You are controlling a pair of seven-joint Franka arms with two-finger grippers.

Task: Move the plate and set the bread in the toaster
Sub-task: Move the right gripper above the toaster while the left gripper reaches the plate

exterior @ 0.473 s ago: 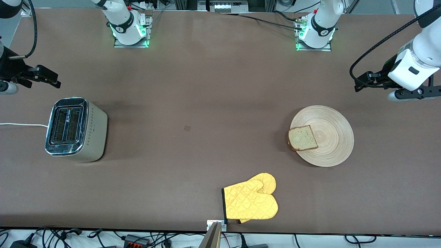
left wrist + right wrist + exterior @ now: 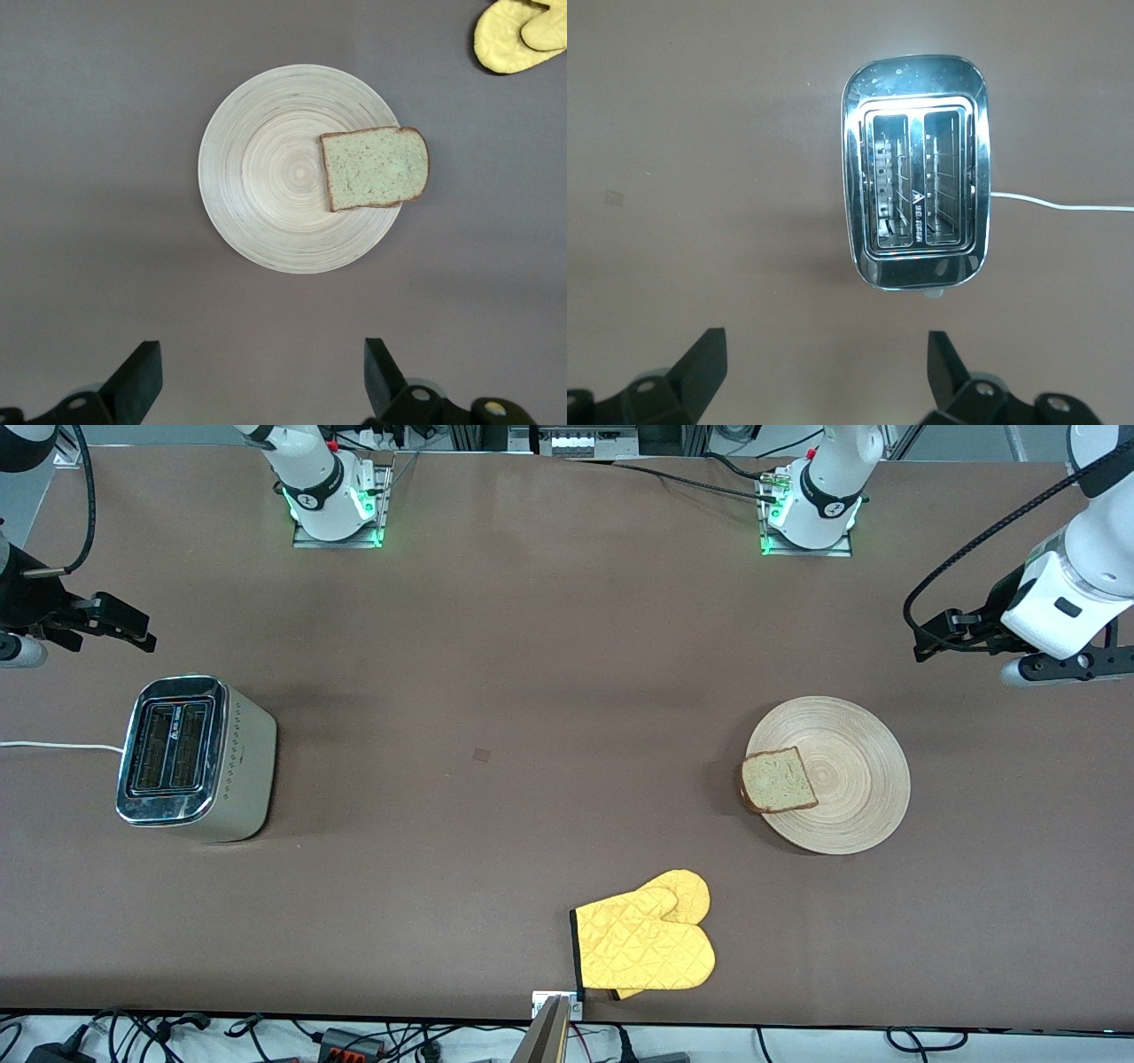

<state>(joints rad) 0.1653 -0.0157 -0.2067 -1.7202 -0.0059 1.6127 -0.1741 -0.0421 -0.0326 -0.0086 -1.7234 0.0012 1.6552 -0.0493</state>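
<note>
The light-wood plate [image 2: 850, 771] lies toward the left arm's end of the table. The brown bread slice [image 2: 778, 779] lies on it, overhanging the rim toward the table's middle. Both show in the left wrist view, plate [image 2: 266, 177] and bread [image 2: 375, 168]. My left gripper [image 2: 932, 642] is open and empty, up in the air beside the plate, seen in its own view [image 2: 263, 376]. The chrome toaster [image 2: 190, 757] stands at the right arm's end with both slots empty [image 2: 915, 190]. My right gripper [image 2: 133, 627] is open and empty above the table beside the toaster, seen in its own view [image 2: 827, 367].
A yellow oven mitt [image 2: 645, 943] lies near the table's front edge, nearer the camera than the plate; it also shows in the left wrist view [image 2: 518, 31]. The toaster's white cord [image 2: 53, 746] runs off toward the table's end.
The left arm's wrist has shifted slightly. The plate, bread, toaster and right arm have not moved.
</note>
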